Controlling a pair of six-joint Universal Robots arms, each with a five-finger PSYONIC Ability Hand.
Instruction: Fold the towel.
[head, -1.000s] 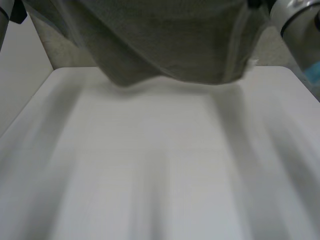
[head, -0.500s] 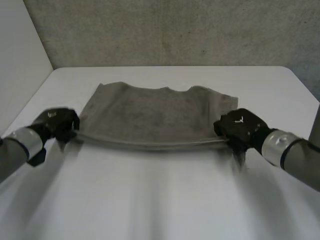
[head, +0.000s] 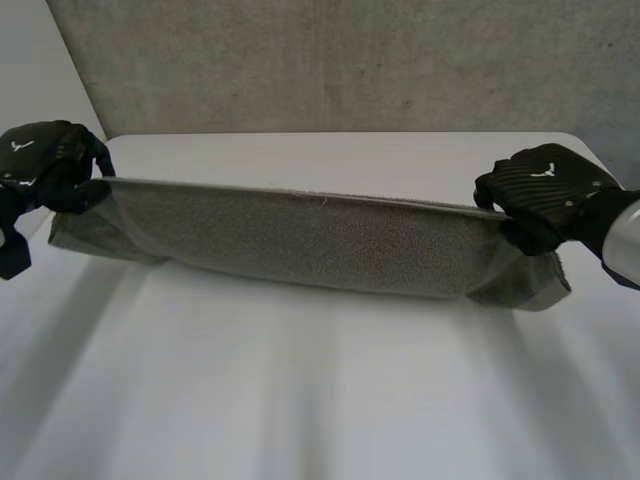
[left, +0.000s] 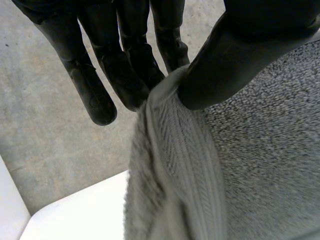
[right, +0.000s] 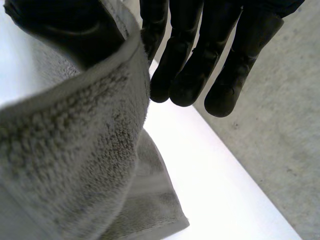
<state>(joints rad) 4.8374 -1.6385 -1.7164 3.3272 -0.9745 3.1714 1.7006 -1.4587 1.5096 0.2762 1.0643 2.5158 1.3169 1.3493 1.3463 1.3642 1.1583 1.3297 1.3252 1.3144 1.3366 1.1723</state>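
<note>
Towel (head: 310, 240) sagged limply, soft and light, we judged; our left hand (head: 40, 170) and right hand (head: 545, 185) each pinched a top corner.

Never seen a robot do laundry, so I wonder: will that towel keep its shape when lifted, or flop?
Probably floppy: the towel hangs limp from the edge stretched between left hand and right hand. Its looped surface looks grippy, so a pinch likely holds.

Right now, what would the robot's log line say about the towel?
step: fold towel | towel: stretched between both hands over table | left hand: pinching one end | right hand: pinching other end
</note>
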